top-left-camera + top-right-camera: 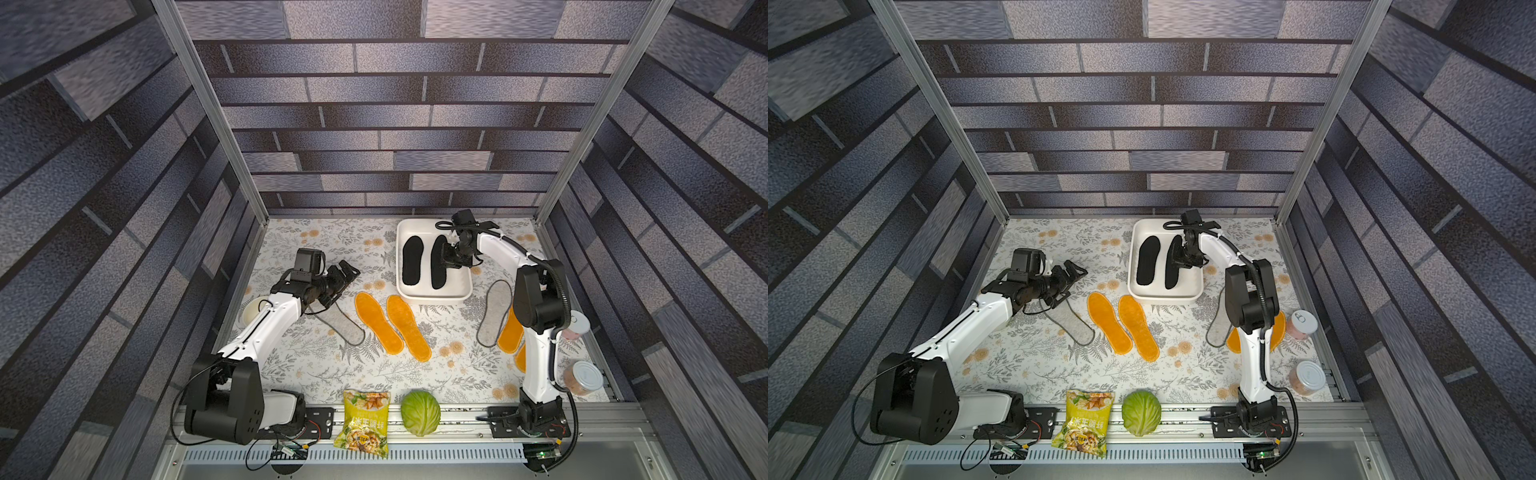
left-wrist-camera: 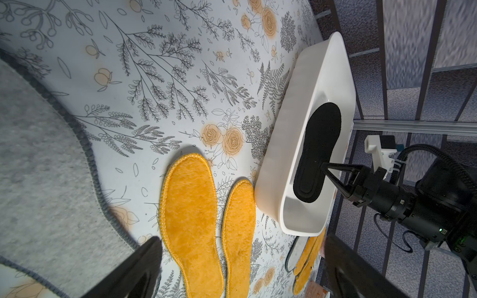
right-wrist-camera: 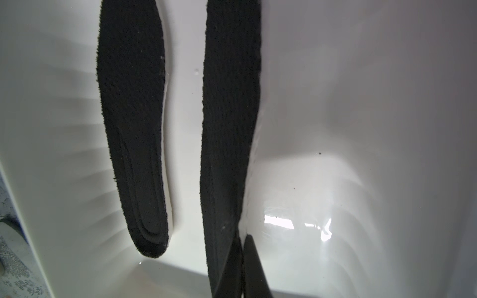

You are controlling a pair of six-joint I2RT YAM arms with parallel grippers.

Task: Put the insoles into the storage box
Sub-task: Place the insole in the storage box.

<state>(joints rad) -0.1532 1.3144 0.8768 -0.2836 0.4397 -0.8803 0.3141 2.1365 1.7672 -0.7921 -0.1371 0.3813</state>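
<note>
1. Two black insoles occupy the white storage box (image 1: 432,297) at the far side of the floral table: one black insole (image 1: 412,259) lies flat on the floor of the box. The second black insole (image 3: 229,129) is pinched at one long edge by the right gripper (image 3: 242,240), whose jaws are closed on it, and it appears tilted up on that edge.
2. Both black insoles run lengthwise along the box's long side, parallel and just apart. Letting go should therefore drop the held one beside its mate without any turning, by this reading.
3. Six insoles wait on the table. The left gripper (image 1: 347,272), jaws spread wide and empty, hangs above the toe end of a grey insole (image 1: 343,324). That insole's long axis slants from far left to near right.
4. Just beside it lies an orange pair (image 1: 378,322), side by side and pointing to the far left, past the box. The left arm is clearly the nearer one to these three.
5. Another grey insole (image 1: 494,311) and two orange insoles (image 1: 510,332) sit partly hidden under the right arm.
6. Writing: the yellow snack bag (image 1: 365,419) beside a cabbage (image 1: 420,412) carries large Chinese characters, too small to read with certainty. No label is legible on the two lidded cans (image 1: 584,376).
</note>
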